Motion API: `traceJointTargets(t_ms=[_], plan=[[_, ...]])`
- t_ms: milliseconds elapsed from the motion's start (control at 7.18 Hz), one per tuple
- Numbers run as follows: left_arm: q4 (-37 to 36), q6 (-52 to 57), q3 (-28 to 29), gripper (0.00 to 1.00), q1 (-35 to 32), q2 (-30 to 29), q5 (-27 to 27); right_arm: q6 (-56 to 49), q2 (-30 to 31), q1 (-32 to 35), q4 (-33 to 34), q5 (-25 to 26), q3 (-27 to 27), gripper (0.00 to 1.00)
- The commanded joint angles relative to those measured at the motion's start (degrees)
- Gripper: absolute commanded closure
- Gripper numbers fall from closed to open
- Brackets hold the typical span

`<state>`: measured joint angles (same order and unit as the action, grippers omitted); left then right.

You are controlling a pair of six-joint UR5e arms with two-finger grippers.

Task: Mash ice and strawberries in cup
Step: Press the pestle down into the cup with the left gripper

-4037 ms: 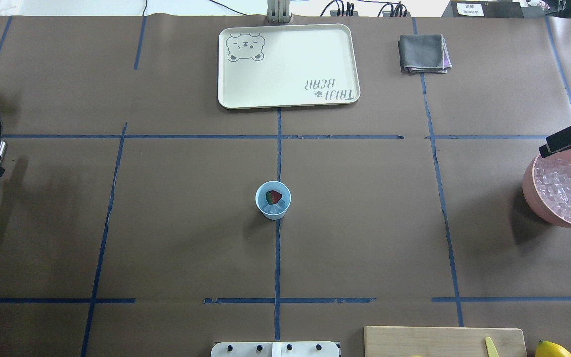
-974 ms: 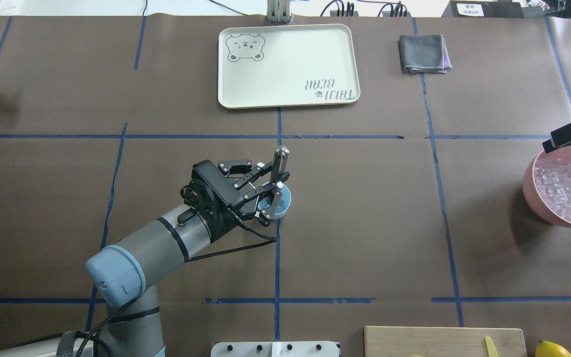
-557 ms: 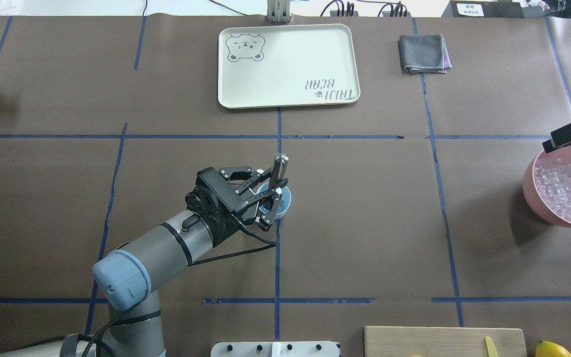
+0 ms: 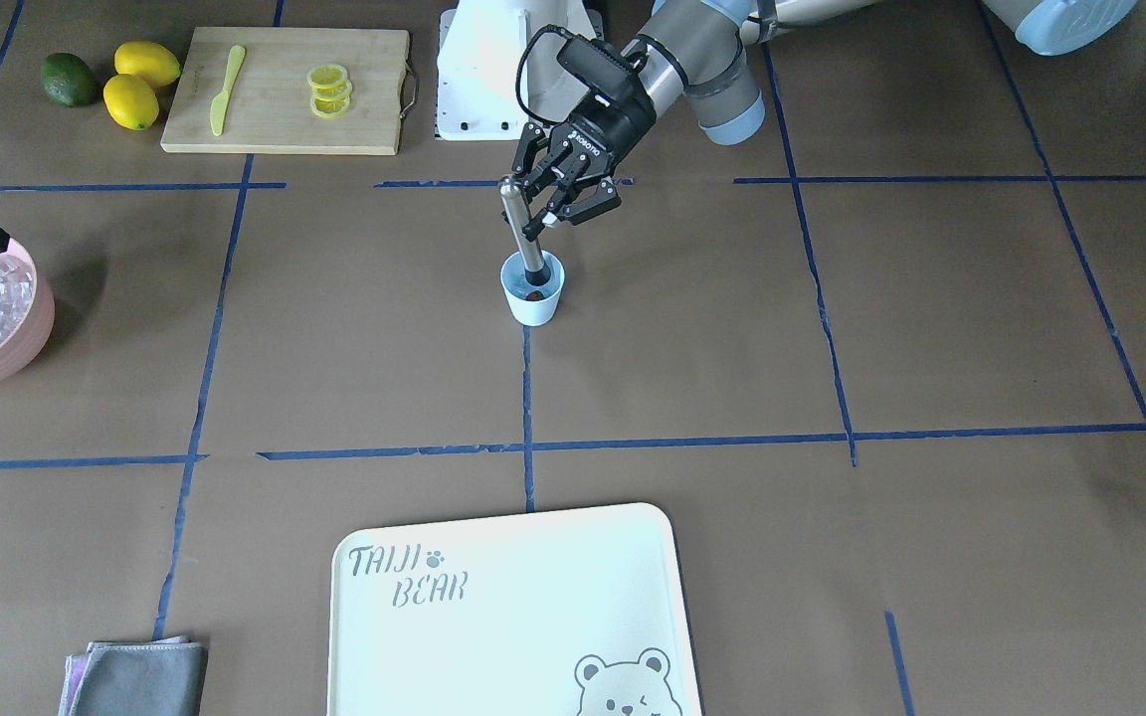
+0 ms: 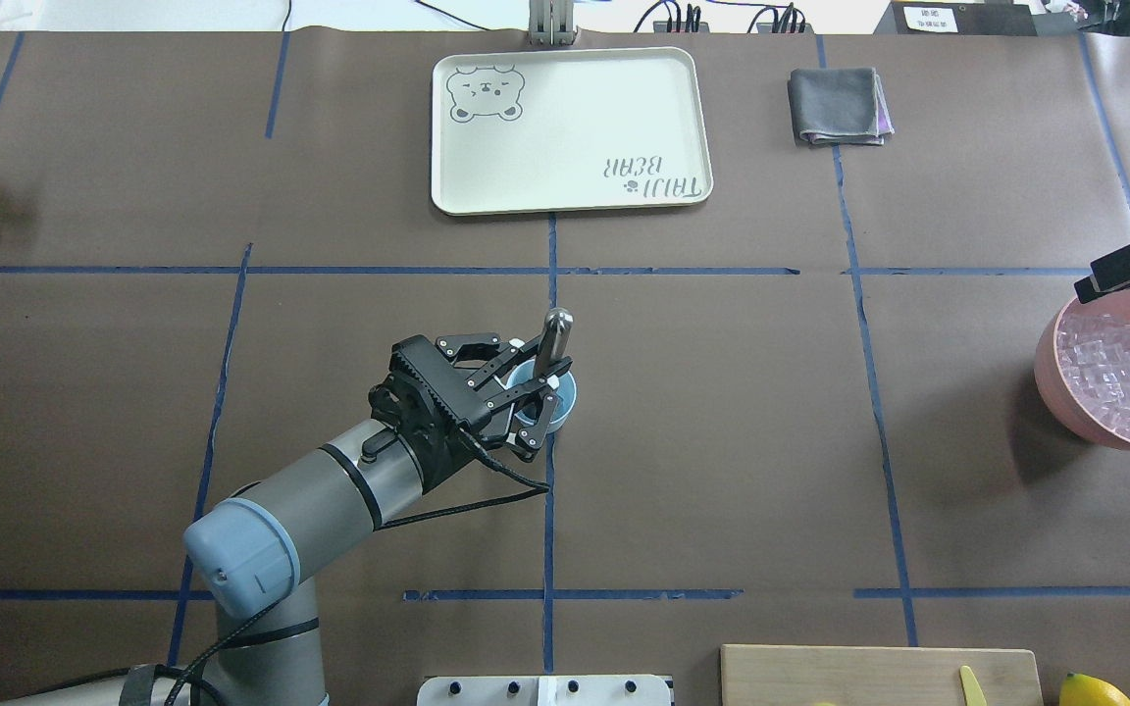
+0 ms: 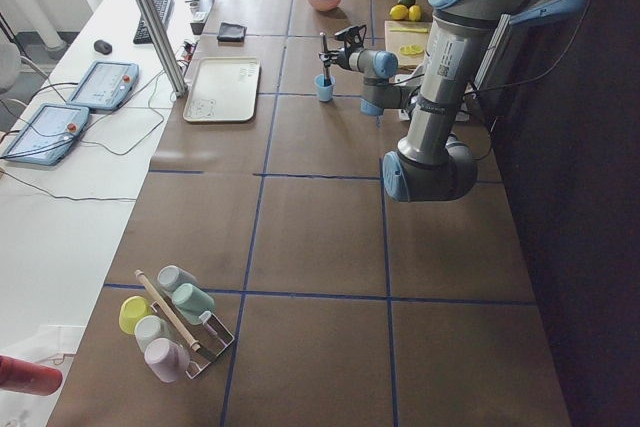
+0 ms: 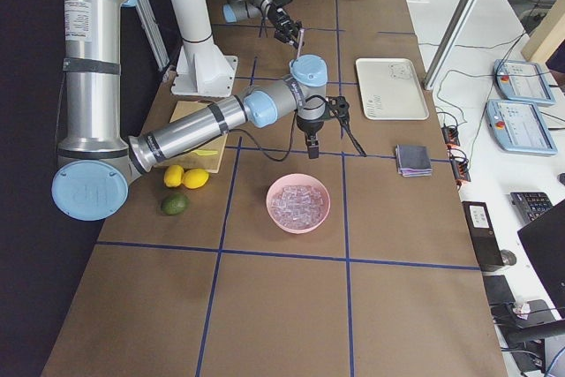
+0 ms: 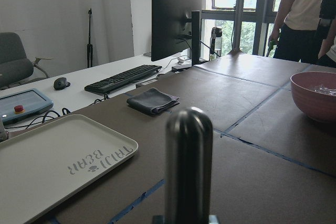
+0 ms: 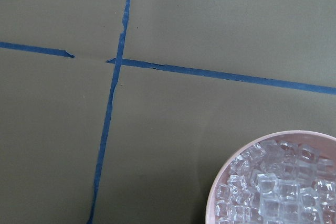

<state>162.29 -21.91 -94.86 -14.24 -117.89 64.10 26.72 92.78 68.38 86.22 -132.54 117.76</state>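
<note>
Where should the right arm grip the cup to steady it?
Probably take the cup by its outer wall, below the rim, coming level from the robot's right: the masher and left tool fill the mouth and left side.

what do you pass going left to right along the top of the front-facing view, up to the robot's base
avocado → two lemons → cutting board, with the yellow knife first and then the lemon slices on it → white robot base
</note>
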Motion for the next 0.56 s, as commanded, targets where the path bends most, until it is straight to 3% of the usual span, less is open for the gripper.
traceJointTargets(t_ms=[0,418], plan=[[-1.01,-0.15,-4.24,1.0,0.0,-2.15,-0.55,0.0,0.03,0.0,0.0,0.0,0.02,0.01],[-8.11,-0.94,-13.73,1.0,-1.4,-1.29,-0.73,0.0,0.3,0.0,0.0,0.0,0.55,0.01]])
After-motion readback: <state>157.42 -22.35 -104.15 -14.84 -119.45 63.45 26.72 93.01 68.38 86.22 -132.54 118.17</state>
